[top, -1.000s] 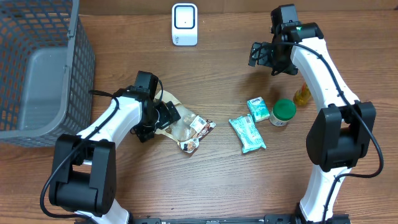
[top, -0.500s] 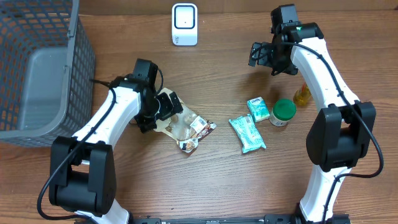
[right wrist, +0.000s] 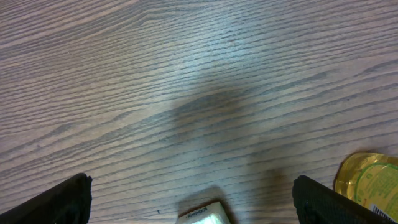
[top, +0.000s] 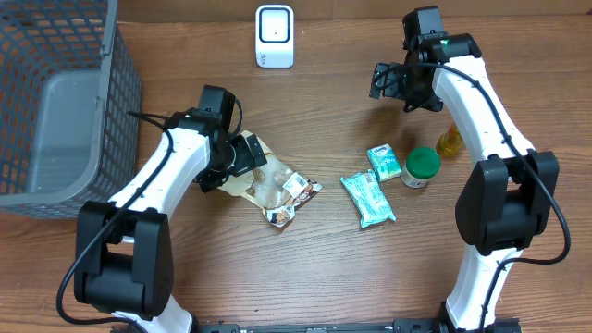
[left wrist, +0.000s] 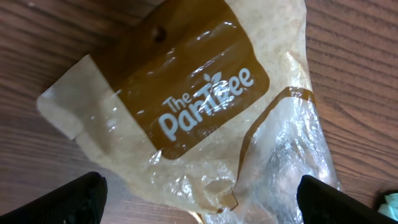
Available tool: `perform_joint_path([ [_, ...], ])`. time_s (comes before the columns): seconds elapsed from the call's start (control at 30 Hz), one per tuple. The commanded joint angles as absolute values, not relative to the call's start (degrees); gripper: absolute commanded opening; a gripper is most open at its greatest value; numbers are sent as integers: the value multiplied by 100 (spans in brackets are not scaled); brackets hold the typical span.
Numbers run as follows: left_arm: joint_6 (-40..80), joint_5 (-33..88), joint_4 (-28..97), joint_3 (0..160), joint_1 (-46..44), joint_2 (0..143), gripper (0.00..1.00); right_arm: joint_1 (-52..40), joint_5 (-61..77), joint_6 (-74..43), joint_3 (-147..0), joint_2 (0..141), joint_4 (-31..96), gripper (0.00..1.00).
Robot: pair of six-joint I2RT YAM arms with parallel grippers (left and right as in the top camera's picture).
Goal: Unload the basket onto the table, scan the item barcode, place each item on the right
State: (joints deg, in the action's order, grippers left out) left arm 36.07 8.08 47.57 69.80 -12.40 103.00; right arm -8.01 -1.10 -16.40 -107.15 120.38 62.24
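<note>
A clear snack bag with a brown "The PanTree" label lies flat on the wooden table, left of centre. My left gripper hangs over the bag's brown end, open, its fingertips spread either side of the bag with nothing held. The white barcode scanner stands at the far edge of the table. My right gripper hovers open above bare wood at the far right, holding nothing. In the right wrist view the right gripper has a carton corner below it.
A grey mesh basket fills the far left corner. Two teal packets, a green-lidded jar and a yellow bottle sit right of centre. The yellow bottle shows at the right wrist view's edge.
My left gripper has shifted slightly toward the table's far side, over the bag's brown end. The bag and the right arm have not moved.
</note>
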Motion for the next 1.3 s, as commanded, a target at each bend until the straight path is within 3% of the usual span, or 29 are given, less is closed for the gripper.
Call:
perform_joint_path([
  [0.0,3413,705,4698,7028,-1389,10503,100,-816,-187,-1601,-10803,11883,6202,100],
  [0.5,3177,753,4414,7017,-1509,11507,100,-816,-187,-1601,-10803,11883,6202,100],
  [0.67,2821,1579,4268,7017,-1496,11876,98,-816,-187,-1601,-10803,11883,6202,100],
  [0.9,2694,1660,4239,7028,-1496,11837,96,-816,-187,-1601,-10803,11883,6202,100],
  [1.03,2268,2185,4254,7157,-1490,11780,81,-816,-187,-1601,-10803,11883,6202,100],
  [1.27,2161,2346,4584,7832,-1466,11336,90,-816,-187,-1601,-10803,11883,6202,100],
])
